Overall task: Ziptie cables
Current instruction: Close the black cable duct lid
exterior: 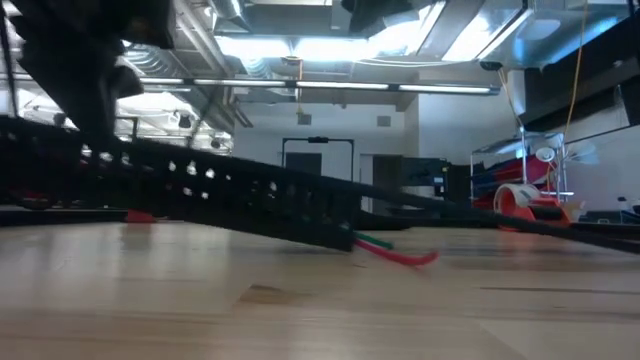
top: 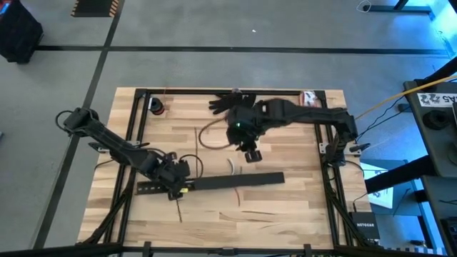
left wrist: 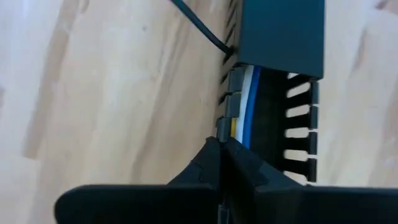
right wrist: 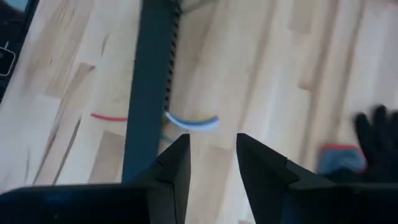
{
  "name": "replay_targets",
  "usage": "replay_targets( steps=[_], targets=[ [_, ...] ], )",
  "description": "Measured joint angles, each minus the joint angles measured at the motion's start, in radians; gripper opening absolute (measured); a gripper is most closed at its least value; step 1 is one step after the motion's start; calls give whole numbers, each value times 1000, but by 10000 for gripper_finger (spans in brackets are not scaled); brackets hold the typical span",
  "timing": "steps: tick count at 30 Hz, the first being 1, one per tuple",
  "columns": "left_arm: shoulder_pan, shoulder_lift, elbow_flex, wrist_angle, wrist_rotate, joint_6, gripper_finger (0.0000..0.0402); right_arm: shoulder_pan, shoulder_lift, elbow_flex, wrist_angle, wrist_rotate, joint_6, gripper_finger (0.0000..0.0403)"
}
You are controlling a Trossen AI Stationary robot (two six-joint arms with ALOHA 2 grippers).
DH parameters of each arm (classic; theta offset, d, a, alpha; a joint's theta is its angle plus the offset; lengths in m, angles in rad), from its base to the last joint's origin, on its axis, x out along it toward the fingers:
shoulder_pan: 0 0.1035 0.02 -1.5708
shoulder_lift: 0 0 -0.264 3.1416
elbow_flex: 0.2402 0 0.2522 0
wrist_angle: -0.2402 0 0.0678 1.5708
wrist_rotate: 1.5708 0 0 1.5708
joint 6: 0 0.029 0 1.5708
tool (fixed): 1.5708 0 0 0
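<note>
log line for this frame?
left gripper: shut on slotted bar | right gripper: open, empty, above table | cables: beside bar

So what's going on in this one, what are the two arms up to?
The left claw is shut on the comb-toothed wall at the left end of the long black slotted cable channel on the wooden table. White, blue and yellow wires run inside that channel. The right claw hangs partly open above the table behind the channel, holding nothing. A black glove lies behind it.
</note>
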Motion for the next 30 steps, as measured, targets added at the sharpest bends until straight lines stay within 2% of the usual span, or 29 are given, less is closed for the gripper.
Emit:
replay_targets(
  steps=[6, 9, 12, 16, 20, 25, 30],
  targets=[
    [64, 70, -32, 53, -36, 129, 3, 32, -83, -338, 358, 0, 49, 124],
    [83, 99, -67, 97, -37, 142, 18, 35, -105, -499, 570, 6, 79, 124],
    [102, 104, -82, 113, -13, 160, 46, 37, -107, -599, 695, -10, 138, 124],
    [128, 98, -77, 107, 59, 216, 95, 36, -97, -665, 791, -65, 260, 124],
    [147, 69, -36, 80, 130, 321, 149, 36, -86, -676, 817, -66, 285, 124],
    [151, -6, 7, 47, 144, 411, 201, 46, -88, -675, 823, -70, 363, 124],
    [151, -64, 6, 92, 145, 415, 231, 107, -80, -675, 832, -56, 372, 133]
  ],
)
